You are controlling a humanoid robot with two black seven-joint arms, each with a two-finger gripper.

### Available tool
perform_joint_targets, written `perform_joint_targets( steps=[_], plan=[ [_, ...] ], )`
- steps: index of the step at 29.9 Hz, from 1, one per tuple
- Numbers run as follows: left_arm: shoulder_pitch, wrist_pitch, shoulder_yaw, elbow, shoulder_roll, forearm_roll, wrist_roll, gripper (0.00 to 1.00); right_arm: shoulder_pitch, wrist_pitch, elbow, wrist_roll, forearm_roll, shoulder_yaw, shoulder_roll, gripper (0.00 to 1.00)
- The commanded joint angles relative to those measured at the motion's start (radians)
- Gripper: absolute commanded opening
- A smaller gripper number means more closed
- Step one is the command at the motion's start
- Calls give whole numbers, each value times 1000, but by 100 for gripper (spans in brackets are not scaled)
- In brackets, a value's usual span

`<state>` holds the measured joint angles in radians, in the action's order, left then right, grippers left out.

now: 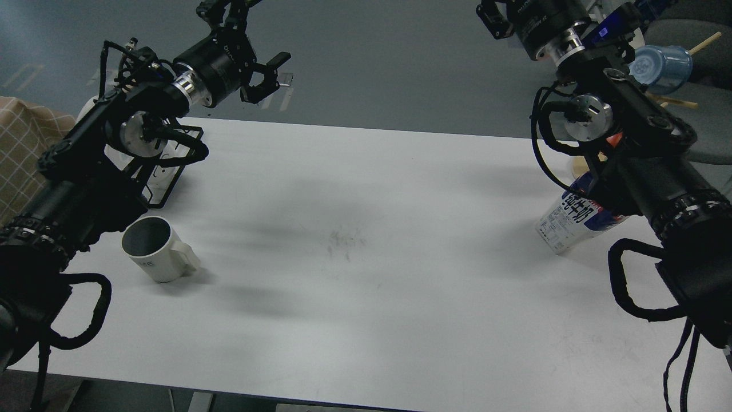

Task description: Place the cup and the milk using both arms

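The cup [154, 249], a white mug with a dark grey inside, stands upright near the table's left edge with its handle to the right. It sits beside and below my left forearm. My left gripper [267, 75] hovers high above the table's far left edge, well away from the cup, open and empty. The milk [572, 220], a blue-and-white carton, stands at the right of the table. Its upper part is hidden behind my right arm. My right gripper [490, 20] is cut off by the top edge, far above the milk, and its fingers cannot be made out.
A black wire rack [166, 189] stands at the table's far left, behind my left arm. A translucent blue cup [660, 66] hangs on wooden pegs [704, 42] at the far right. A checked cloth [23, 149] lies beyond the white table [366, 240]'s left edge.
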<state>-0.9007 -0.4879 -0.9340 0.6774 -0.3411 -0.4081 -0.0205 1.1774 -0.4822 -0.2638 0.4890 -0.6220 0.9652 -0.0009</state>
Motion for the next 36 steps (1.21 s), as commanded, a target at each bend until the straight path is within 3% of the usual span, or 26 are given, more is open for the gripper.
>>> perform_joint_targets(
  steps=[1, 16, 23, 36],
  plan=[
    [11, -1, 0, 1, -1, -1, -9, 99, -13, -4, 9, 0, 5, 3, 1, 100],
    [36, -1, -49, -10, 1, 121, -16, 99, -15, 5, 6, 0, 4, 3, 1, 100],
    [33, -1, -32, -16, -1, 120, -96, 99, -9, 7, 6, 0, 5, 0, 1, 100],
    [34, 2, -31, -15, 2, 104, -99, 99, -7, 8, 8, 0, 4, -11, 1, 100]
  ],
)
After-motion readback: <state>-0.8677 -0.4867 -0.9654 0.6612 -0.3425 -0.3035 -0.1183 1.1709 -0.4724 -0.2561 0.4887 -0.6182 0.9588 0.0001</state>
